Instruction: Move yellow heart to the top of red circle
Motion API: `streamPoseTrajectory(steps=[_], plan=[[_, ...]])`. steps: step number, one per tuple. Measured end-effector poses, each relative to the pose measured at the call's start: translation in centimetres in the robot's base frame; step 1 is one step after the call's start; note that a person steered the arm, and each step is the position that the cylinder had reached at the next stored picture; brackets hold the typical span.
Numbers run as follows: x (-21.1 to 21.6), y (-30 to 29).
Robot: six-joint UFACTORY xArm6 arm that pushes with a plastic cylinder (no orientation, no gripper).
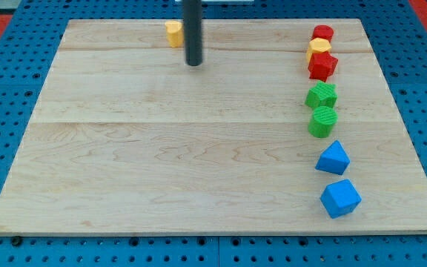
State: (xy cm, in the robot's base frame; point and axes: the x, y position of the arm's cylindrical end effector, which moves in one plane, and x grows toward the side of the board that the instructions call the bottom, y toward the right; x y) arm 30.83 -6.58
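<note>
A yellow block (173, 33), seemingly the heart, lies near the board's top edge, left of centre; the rod partly covers its right side. My tip (193, 64) rests on the board just below and to the right of it, close by; contact does not show. The red circle (322, 33) sits at the top right, heading a column of blocks. A second yellow block (319, 46), roughly hexagonal, lies directly below the red circle and touches it.
Down the right side of the wooden board (161, 163), below the second yellow block, run a red star (322, 66), a green star (321, 95), a green circle (322, 122), a blue triangle (333, 159) and a blue cube (340, 198). A blue pegboard surrounds the board.
</note>
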Motion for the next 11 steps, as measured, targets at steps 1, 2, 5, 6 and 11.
streamPoseTrajectory(steps=[1,2,5,6,11], plan=[[-1.0,-5.7],[-3.9,-7.6],[-6.1,-5.0],[-7.2,-4.1],[-11.5,5.4]])
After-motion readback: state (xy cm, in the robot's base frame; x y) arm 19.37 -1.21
